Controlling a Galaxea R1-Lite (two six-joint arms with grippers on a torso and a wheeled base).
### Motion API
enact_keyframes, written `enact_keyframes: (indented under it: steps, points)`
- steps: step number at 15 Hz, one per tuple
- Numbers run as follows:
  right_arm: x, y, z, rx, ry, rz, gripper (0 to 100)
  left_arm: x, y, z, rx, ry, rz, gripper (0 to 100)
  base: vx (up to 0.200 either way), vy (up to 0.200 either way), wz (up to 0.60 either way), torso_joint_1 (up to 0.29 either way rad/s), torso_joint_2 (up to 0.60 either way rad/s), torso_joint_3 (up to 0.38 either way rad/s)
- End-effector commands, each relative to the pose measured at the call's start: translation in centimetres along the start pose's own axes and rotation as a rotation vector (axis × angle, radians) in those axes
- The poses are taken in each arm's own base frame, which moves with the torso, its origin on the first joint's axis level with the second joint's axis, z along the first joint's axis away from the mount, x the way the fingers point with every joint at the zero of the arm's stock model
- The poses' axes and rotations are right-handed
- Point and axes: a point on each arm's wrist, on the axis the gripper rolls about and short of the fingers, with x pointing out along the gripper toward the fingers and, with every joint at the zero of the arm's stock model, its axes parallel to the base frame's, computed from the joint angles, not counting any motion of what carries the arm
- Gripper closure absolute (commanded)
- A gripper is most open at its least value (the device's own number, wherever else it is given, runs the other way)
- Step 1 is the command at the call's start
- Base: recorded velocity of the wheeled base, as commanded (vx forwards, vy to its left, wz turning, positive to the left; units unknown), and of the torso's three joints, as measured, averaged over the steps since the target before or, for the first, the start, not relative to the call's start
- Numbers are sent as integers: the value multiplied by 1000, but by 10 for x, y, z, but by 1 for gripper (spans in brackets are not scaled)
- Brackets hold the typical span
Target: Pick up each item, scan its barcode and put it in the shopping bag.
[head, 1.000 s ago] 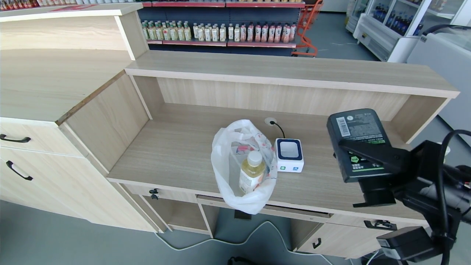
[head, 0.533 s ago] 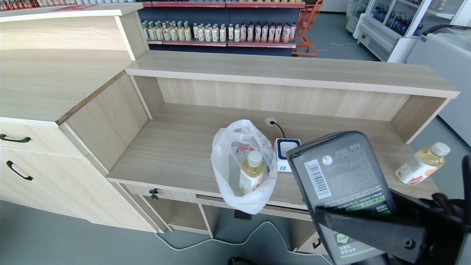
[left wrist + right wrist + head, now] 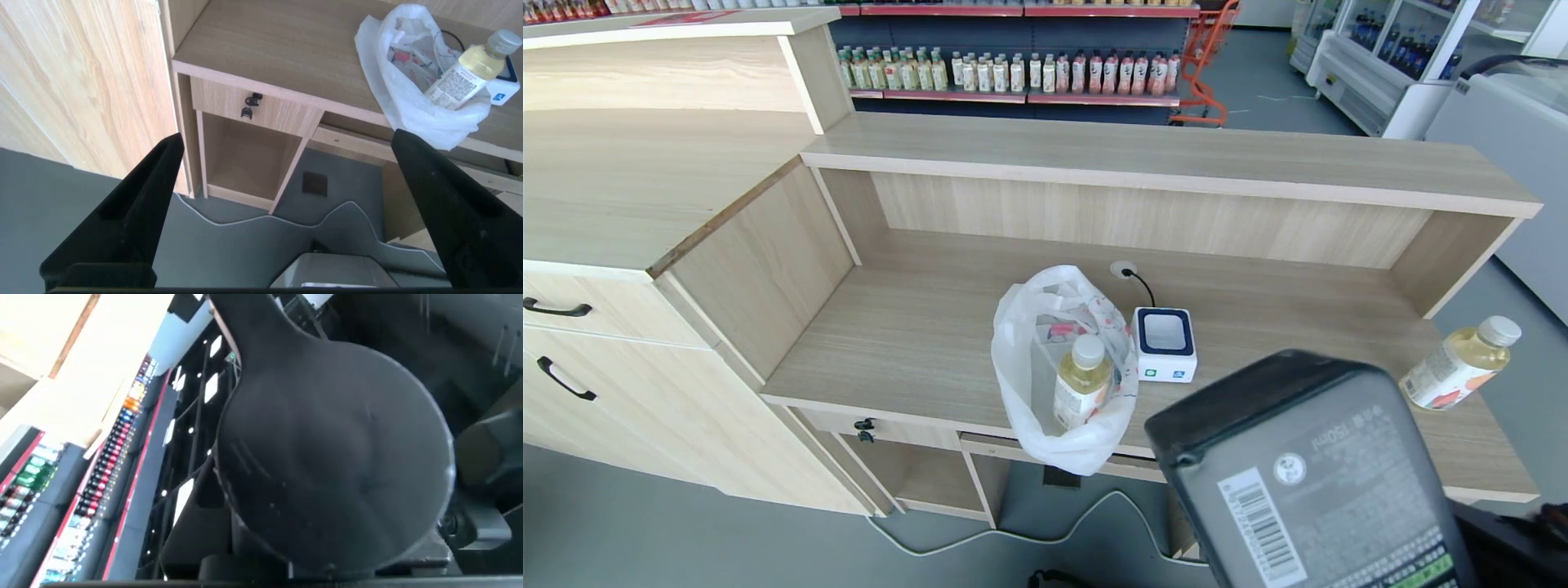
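Note:
A black bottle (image 3: 1307, 482) with a barcode on its label hangs close to the head camera at the lower right, in front of the counter's edge. My right gripper (image 3: 343, 539) is shut on it; the bottle's dark body (image 3: 335, 433) blocks most of the right wrist view. The white shopping bag (image 3: 1021, 367) stands open at the counter's front edge with a yellow drink bottle (image 3: 1082, 380) upright inside. The white scanner (image 3: 1165, 343) sits just right of the bag. My left gripper (image 3: 288, 139) hangs open and holds nothing, above counter height left of the bag (image 3: 409, 73).
A second yellow drink bottle (image 3: 1458, 363) stands upright at the counter's right end. The wooden counter (image 3: 915, 327) has a raised back wall and a side panel on the left. A cable runs from the scanner to a hole (image 3: 1123, 268) behind it.
My right gripper has carried the black bottle from above the counter's right side up and toward the head camera, uncovering the standing drink bottle. Bag and scanner have not moved.

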Motion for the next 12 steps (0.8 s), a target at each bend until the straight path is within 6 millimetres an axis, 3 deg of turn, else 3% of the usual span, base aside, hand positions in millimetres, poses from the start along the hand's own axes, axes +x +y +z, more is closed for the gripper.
enact_keyframes:
  steps: [1, 12]
  points:
    - [3, -2, 3, 8, -15, -16, 100, 0, 0, 0, 0, 0, -1, 0, 0, 0, 0, 0, 0, 0]
    - [-11, -2, -8, 25, 46, 18, 100, 0, 0, 0, 0, 0, 1, 0, 0, 0, 0, 0, 0, 0]
